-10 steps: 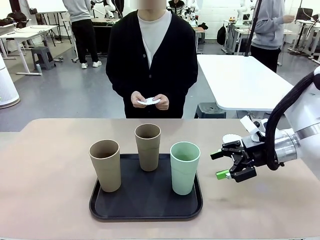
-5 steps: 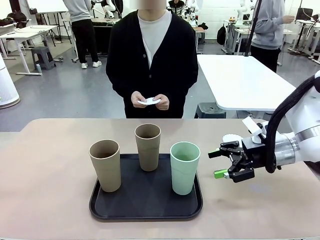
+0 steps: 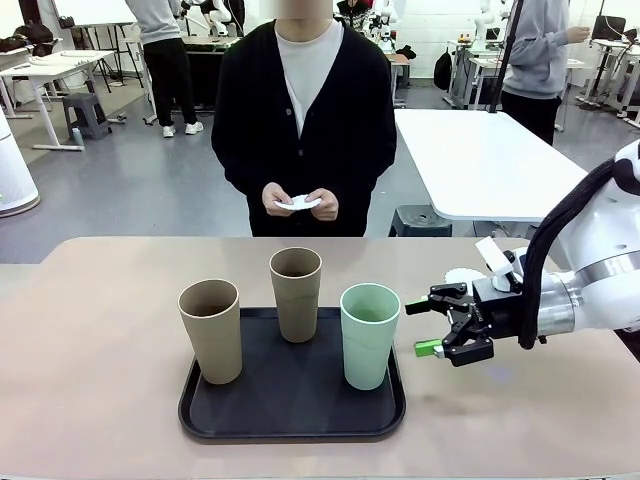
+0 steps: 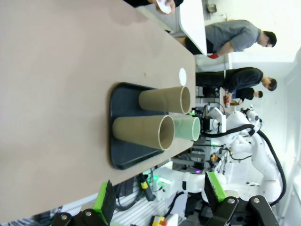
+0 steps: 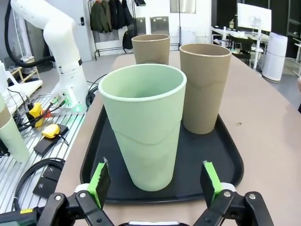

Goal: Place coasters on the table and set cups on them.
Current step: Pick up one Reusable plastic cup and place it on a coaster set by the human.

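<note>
From where I stand, the robot's right hand (image 3: 420,327) has slid in along the counter (image 3: 100,300) over the last second, and its green-padded fingers now sit just beside the mint green cup (image 3: 369,345). Its jaws are spread wide and empty. In the right wrist view the cup stands straight ahead between the two pads, with a gap on either side, so nothing is gripped yet. All three cups are upright on the black tray (image 3: 290,415), the mint one at its right end and the two tan cups (image 3: 211,335) to the left and behind. One coaster (image 3: 460,276) lies flat on the counter behind the right wrist, well clear of the tray. The person (image 3: 300,120) across from the robot holds what look like further coasters (image 3: 297,203) in both hands. The left hand (image 4: 160,197) hangs off to the side, fingers apart, holding nothing. I judge that the approach is nearly done. The next step is to close on the mint cup's lower half and lift it over the tray's lip to that waiting coaster. The cup is tall and tapered, so a careless squeeze could tip it.
</note>
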{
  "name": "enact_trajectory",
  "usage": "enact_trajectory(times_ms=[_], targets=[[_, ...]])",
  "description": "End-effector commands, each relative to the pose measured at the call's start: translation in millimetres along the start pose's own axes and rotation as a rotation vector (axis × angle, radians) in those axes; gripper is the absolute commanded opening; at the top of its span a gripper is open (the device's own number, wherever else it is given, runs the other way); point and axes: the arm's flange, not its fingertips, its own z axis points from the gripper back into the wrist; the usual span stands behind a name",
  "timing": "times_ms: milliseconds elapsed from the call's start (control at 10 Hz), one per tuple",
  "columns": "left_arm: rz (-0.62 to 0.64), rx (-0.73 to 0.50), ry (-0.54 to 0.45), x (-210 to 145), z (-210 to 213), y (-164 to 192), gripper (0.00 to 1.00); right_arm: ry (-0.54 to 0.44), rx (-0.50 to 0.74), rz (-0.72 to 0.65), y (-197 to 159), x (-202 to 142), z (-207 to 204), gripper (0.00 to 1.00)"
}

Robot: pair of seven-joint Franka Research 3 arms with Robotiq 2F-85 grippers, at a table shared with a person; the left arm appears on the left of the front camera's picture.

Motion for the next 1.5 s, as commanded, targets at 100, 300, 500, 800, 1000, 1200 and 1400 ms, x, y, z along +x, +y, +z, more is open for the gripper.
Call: enact_trajectory(times_ms=[100, 300, 500, 800, 1000, 1200, 1400], targets=[[-0.005, -0.013, -0.004, 0.1, 1.2, 0.4, 1.0, -0.001, -0.019, 0.012, -9.5, -3.3, -13.7, 1.0], [-0.005, -0.013, -0.004, 0.1, 1.2, 0.4, 1.0, 0.012, -0.018, 0.016, -10.5, -1.8, -20.6, 1.0], [-0.005, -0.013, -0.004, 0.1, 1.2, 0.4, 1.0, 0.016, -0.012, 0.018, -12.6, -0.4, -26.2, 1.0], [-0.005, -0.013, -0.004, 0.1, 1.2, 0.4, 1.0, 0.027, 0.004, 0.02, -15.0, 1.9, -37.8, 1.0], [-0.005, -0.013, -0.004, 0.1, 1.2, 0.4, 1.0, 0.032, 0.02, 0.009, -16.4, 2.7, -45.3, 1.0], [-0.005, -0.013, -0.004, 0.1, 1.2, 0.4, 1.0, 0.044, 0.025, 0.003, -17.8, 3.4, -51.2, 1.0], [-0.005, -0.013, -0.004, 0.1, 1.2, 0.4, 1.0, 0.055, 0.029, 0.001, -16.8, 4.6, -56.1, 1.0]])
